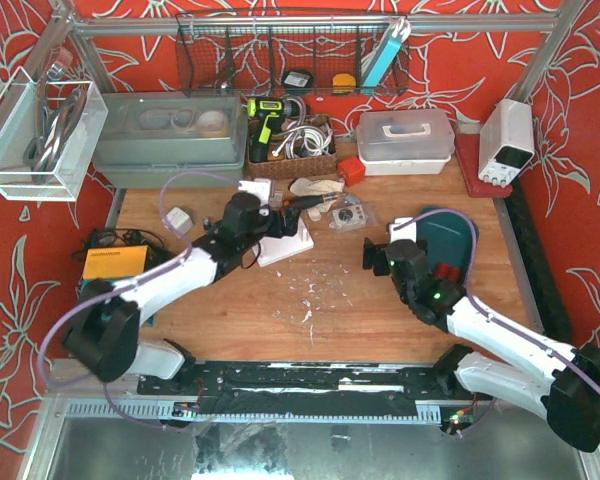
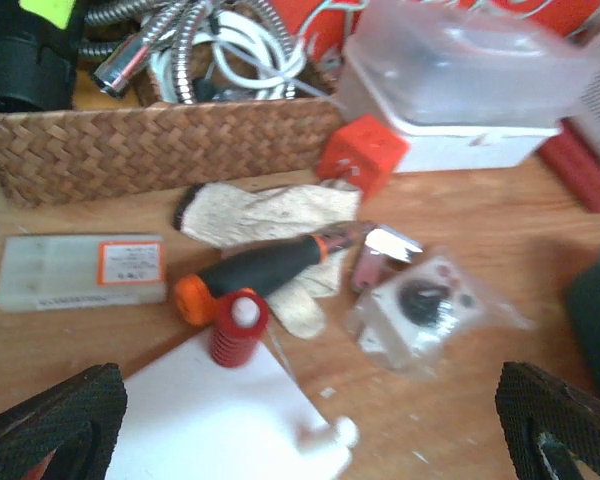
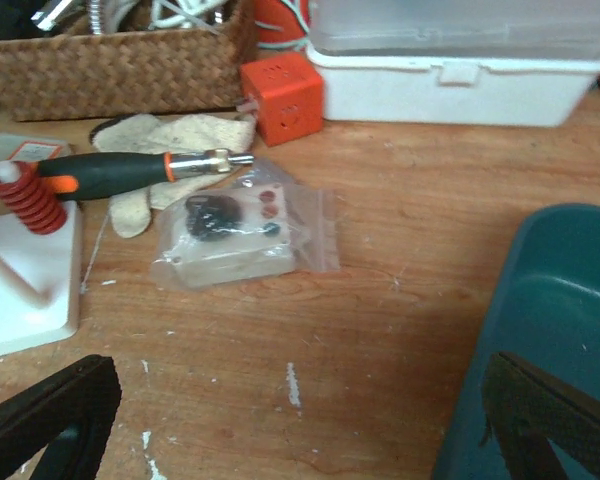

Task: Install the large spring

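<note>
The large spring [image 2: 238, 330] is red and stands upright over a white peg at the far corner of the white base [image 2: 195, 425]. The peg's tip shows above its top coil. It also shows at the left edge of the right wrist view, as the large spring [image 3: 25, 200] on the white base [image 3: 25, 300]. A second, bare peg [image 2: 330, 433] sticks out at the base's near corner. My left gripper [image 2: 305, 440] hangs open just short of the base, nothing between its fingers, and sits over the base [image 1: 290, 245] in the top view. My right gripper [image 3: 300, 420] is open over bare wood and the edge of the teal tray.
Behind the spring lie a screwdriver [image 2: 260, 268] with a black and orange handle, a work glove [image 2: 270, 215] and a bagged part [image 2: 420, 310]. A wicker basket [image 2: 150, 150], an orange cube [image 2: 363, 155] and a white lidded box [image 2: 460, 90] line the back. A teal tray [image 3: 550, 320] sits at the right.
</note>
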### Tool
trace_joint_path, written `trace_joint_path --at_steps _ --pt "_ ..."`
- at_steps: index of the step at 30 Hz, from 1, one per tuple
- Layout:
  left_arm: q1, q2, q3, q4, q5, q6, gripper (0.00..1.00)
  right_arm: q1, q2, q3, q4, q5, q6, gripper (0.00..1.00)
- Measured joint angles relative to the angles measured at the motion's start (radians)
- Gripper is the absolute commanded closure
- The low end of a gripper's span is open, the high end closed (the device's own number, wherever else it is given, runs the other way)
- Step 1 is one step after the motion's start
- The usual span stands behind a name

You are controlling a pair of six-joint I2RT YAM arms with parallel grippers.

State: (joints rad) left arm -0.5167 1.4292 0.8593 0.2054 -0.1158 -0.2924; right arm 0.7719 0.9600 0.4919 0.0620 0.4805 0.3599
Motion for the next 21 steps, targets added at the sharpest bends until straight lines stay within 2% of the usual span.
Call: trace_joint_path --at_steps 5,11,16,21 --pt "-0.023 -0.227 -0.205 0.089 0.089 -0.053 0.00 -0.119 0.023 0.085 -0.146 -0.092 0.130 0.01" --pt "-0.146 -0.377 -0.356 0.108 0.071 -0.043 0.00 -0.189 0.043 0.243 -0.413 -0.068 0.322 0.11" --pt "-0.211 -0.423 -0.432 0.164 0.041 -0.001 0.00 -0.261 0.045 0.319 -0.599 -0.008 0.393 0.31" --pt "-0.211 -0.423 -0.455 0.178 0.025 0.013 0.00 -0.431 0.082 0.318 -0.691 -0.032 0.383 0.45"
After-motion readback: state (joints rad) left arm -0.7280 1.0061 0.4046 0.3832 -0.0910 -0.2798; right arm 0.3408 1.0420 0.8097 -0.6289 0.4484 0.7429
